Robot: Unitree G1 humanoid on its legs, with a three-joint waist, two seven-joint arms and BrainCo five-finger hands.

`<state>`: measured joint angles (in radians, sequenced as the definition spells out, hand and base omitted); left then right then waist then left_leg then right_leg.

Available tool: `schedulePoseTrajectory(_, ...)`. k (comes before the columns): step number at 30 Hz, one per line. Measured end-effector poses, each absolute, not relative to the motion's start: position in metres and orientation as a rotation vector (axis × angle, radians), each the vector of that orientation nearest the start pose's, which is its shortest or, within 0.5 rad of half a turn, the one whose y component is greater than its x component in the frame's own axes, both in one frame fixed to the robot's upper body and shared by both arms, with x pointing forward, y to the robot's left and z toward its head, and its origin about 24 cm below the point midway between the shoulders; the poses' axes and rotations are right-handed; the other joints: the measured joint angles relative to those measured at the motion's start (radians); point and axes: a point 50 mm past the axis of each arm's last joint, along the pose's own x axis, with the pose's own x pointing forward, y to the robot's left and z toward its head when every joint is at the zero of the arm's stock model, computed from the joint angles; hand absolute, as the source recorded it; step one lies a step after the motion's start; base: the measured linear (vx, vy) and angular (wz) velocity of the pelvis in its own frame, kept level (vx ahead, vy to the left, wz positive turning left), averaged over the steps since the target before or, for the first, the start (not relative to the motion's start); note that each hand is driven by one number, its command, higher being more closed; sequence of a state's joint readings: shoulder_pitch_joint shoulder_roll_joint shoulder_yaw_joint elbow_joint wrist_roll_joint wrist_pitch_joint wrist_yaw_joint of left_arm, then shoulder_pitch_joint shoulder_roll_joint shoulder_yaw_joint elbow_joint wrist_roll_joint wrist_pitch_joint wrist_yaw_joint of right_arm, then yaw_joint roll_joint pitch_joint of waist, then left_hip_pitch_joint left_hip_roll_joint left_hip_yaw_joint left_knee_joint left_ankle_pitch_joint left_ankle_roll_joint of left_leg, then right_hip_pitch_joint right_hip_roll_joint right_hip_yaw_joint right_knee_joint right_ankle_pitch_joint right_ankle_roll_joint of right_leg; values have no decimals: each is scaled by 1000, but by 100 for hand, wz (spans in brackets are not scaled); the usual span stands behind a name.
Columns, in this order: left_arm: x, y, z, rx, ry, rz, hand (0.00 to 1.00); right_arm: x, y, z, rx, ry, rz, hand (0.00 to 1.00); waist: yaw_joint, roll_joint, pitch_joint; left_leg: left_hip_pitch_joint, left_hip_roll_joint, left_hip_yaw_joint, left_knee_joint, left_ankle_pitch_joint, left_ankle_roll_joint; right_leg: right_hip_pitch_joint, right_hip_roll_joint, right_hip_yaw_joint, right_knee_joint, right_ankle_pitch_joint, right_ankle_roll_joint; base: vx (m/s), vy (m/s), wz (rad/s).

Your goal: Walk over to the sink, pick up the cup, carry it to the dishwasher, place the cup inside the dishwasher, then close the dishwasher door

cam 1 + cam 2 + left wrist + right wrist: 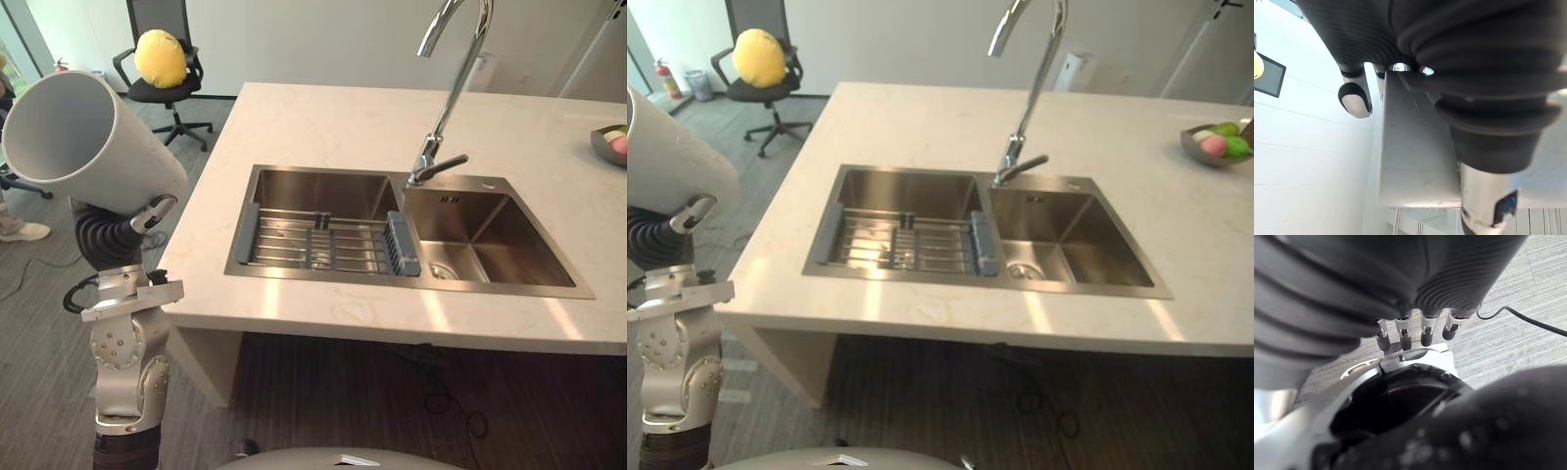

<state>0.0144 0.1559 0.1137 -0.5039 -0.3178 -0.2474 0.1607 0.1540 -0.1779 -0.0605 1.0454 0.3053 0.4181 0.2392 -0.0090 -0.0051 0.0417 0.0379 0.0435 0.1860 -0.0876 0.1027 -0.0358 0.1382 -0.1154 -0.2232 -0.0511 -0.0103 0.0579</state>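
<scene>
Left hand [155, 211] is up at the robot's left, off the near left corner of the countertop [323, 122]. It carries the cup [93, 147], a big pale grey cup. The cup is tipped hard, open mouth up and out to the robot's left, base toward the counter edge. It sits on top of the hand. In the left eye view one silver finger curls up against its lower side, so I read the fingers as clamped on the cup. The left wrist view adds a dark fingertip [1354, 97] past the ribbed cover. I cannot make out the grip from there.

The cup is clear of the sink [333, 186] and over the floor, not over the counter.

Right hand [1427, 330] hangs low over grey carpet [1528, 279]. Its fingers are straight, side by side in a row, and hold nothing.

The stainless sink has two basins set into the pale stone top. A wire drying rack [323, 245] with grey end pieces lies across the left basin. The tall curved faucet [456, 93] stands behind the divider between the basins, its lever pointing right.

A bowl [1190, 140] of fruit sits at the far right of the counter, well apart from the sink.

Beyond the far left corner stands a black office chair [167, 93] with a yellow cushion [160, 57] on the seat.
</scene>
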Motion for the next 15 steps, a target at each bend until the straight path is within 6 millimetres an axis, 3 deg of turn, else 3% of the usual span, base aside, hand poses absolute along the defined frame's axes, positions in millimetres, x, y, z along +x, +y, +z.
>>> schedulePoseTrajectory(4, 207, 200, 171, -188, -713, 182, 100, 21, -207, -169, 424, 1525, -172, 0, -1, 7, -11, 22, 7, 45, 0, -19, -4, -3, 10, 55, -5, -6, -1, 23, 2, -33)
schedulePoseTrajectory(8, 205, 193, 164, -238, -687, 170, 100, 4, -209, -168, 512, 1511, -286, 0, -38, 10, -48, 32, 11, 64, 0, -32, -8, -2, 12, 79, -10, -13, -1, 63, -11, -19)
schedulePoseTrajectory(15, 212, 185, 148, -361, -630, 172, 100, 1, -209, -168, 633, 1492, -448, 0, -48, 7, -40, 16, 26, 47, 0, -20, -14, -2, 33, 73, 14, -14, -11, 34, -37, 4)
